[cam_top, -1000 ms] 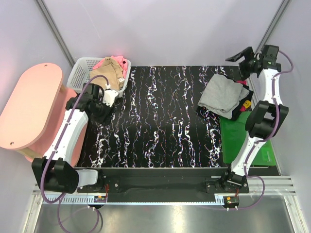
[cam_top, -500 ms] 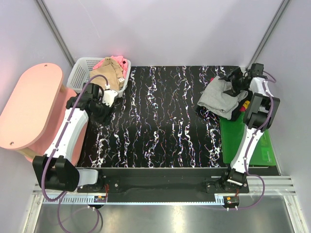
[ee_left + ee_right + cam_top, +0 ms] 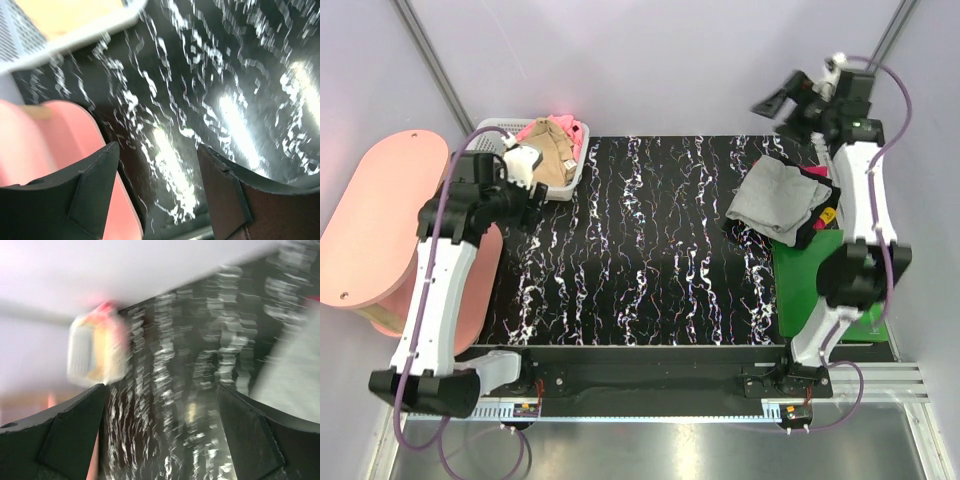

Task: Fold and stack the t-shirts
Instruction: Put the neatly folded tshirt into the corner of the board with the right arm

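A folded light-grey t-shirt (image 3: 775,195) lies on a folded black t-shirt (image 3: 818,215) at the table's right, partly on the green board (image 3: 815,280). A tan t-shirt (image 3: 545,150) and a bright pink t-shirt (image 3: 565,125) are bunched in the white basket (image 3: 492,140) at the back left. My left gripper (image 3: 525,195) is open and empty beside the basket's front edge. My right gripper (image 3: 770,102) is open and empty, raised above the table's back right, apart from the stack. The grey shirt also shows in the right wrist view (image 3: 295,370), blurred.
A pink rounded side table (image 3: 380,225) stands left of the black marbled table (image 3: 650,240). In the left wrist view its pink edge (image 3: 45,145) and the basket's rim (image 3: 75,35) show. Grey walls close the back and sides.
My right arm dipped to the stack and has risen again, its gripper now high and further left. My left arm has lifted and drawn back toward the basket.
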Motion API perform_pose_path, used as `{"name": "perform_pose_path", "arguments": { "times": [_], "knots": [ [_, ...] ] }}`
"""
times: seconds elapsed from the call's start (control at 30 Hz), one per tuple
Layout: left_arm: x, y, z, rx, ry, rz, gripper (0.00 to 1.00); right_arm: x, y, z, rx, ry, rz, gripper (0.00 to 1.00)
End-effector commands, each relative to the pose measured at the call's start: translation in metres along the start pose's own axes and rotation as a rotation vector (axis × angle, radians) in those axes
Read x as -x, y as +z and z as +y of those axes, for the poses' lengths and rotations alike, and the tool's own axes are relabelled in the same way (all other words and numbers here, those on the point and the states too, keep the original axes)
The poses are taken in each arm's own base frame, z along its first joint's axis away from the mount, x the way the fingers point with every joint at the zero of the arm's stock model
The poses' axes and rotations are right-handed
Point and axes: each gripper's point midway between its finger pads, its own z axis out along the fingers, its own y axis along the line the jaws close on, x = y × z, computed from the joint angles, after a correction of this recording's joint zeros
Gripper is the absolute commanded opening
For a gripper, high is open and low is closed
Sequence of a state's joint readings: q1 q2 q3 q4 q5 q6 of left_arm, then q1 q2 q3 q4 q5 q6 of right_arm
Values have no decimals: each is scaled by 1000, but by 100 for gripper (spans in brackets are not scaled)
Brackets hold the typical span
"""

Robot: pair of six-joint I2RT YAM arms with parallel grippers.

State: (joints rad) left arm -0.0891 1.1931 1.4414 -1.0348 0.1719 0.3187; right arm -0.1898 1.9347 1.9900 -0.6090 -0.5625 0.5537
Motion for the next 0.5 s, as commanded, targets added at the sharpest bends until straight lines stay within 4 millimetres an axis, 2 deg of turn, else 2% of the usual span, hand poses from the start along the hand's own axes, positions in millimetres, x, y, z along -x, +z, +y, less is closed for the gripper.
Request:
{"name": "perform_pose_path", "arguments": {
  "times": [0.0,0.03,0.07,0.1,0.13,0.17,0.2,0.23,0.27,0.3,0.4,0.47],
  "knots": [
    [17,-24,-3,13,-44,-99,72,-76,-85,156,246,-392,-19,100],
    [14,-24,-3,16,-45,-96,73,-103,-80,149,232,-386,32,100],
    [11,-23,-4,18,-45,-91,74,-125,-83,162,277,-410,58,100],
    [5,-23,-5,19,-44,-84,74,-138,-99,171,308,-428,57,100],
    [2,-23,-5,25,-44,-83,74,-159,-95,164,314,-418,101,100],
    [-2,-23,-4,33,-45,-77,75,-172,-98,163,325,-422,122,100],
    [-6,-24,-5,40,-44,-81,76,-186,-108,170,345,-440,129,100],
    [-8,-25,-5,46,-45,-84,76,-201,-105,160,336,-435,159,100],
    [-13,-26,-4,60,-44,-88,77,-208,-112,162,350,-443,165,100],
    [-13,-26,-4,67,-46,-97,77,-220,-111,155,340,-442,190,100],
    [-17,-27,-3,82,-57,-106,86,-230,-113,150,338,-444,210,100],
    [-18,-26,-3,88,-66,-107,87,-231,-115,149,338,-443,211,100]
  ]
}}
